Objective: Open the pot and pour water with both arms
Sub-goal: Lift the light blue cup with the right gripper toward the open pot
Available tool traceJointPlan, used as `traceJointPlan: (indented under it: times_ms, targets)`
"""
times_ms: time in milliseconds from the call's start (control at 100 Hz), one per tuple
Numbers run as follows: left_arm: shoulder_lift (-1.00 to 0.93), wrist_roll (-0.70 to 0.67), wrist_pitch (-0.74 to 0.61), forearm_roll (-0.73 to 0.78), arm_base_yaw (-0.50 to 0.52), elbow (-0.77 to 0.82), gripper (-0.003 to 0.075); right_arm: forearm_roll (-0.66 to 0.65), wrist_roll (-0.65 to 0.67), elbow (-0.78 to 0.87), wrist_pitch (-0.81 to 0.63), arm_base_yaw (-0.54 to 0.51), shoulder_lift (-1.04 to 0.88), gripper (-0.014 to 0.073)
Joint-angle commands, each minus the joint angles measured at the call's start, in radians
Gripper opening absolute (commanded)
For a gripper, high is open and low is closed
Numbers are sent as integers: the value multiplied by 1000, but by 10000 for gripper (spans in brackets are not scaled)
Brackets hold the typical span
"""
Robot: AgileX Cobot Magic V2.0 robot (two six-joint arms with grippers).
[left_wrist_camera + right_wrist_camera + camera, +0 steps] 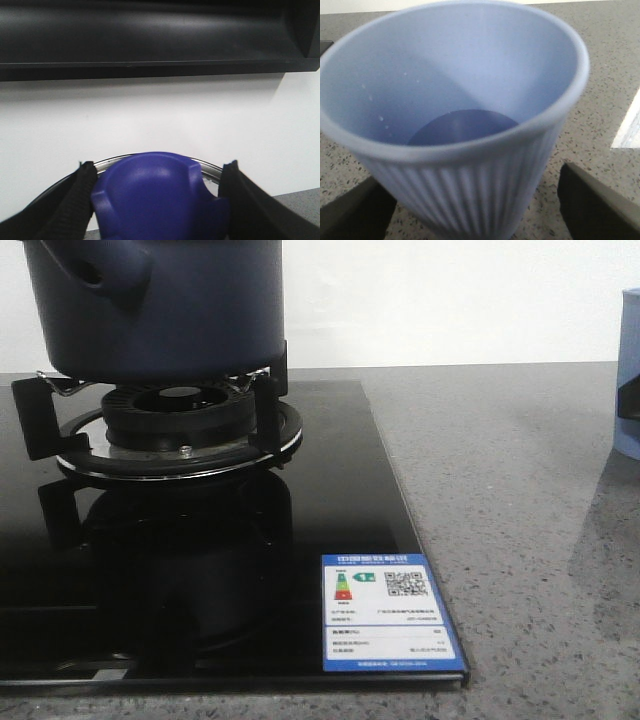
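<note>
Pot point(180, 310): dark navy, matt, smooth wall. Under it, burner ring point(180, 445) of shiny polished metal and matt black metal pot supports point(265, 410). Hob point(200, 570) below the pot: glossy black glass, mirrors the burner. Glossy printed paper label point(390, 612) on the hob's near corner. Countertop point(520, 500) beside the hob: grey speckled stone, matt, fine-grained. Cup point(455, 125): pale blue, matt, plastic-like, ribbed outside, smooth inside. Lid knob point(157, 195): blue, smooth, slight sheen; left fingers point(75, 205) beside it: black, ridged pads.
</note>
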Motion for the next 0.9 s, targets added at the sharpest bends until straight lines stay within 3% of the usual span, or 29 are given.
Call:
traceJointPlan:
  times_ms: [0, 530, 740, 890]
  targets:
    - [-21, -2, -111, -1, 2, -44, 414, -12, -4, -26, -102, 2, -1, 588]
    - [-21, -2, -111, -1, 2, -44, 414, -12, -4, -28, -133, 2, 21, 577]
    - [-21, -2, -111, -1, 2, -44, 414, -13, -4, -28, -135, 2, 21, 332]
    - [-21, -2, -111, -1, 2, -44, 414, -31, -4, -28, -135, 2, 16, 316]
